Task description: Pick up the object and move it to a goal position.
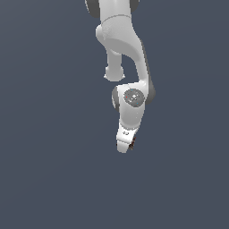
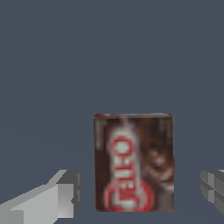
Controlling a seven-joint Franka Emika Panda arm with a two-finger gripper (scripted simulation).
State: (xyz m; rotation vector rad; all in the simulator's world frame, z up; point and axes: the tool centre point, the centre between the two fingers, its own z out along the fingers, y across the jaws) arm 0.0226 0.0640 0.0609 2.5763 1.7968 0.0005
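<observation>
One dark red-brown, red-labelled box [image 2: 134, 162]

Exterior view stands off, facing the whole arm [image 1: 127, 67] against plain grey; wrist view looks close past the end effector [image 2: 139, 192] at the box [image 2: 134, 162], faintly shared in both.

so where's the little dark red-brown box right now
In the wrist view the small dark red-brown box sits between the hand's open grey fingers; in the exterior view it peeks out at the hand's tip.
</observation>
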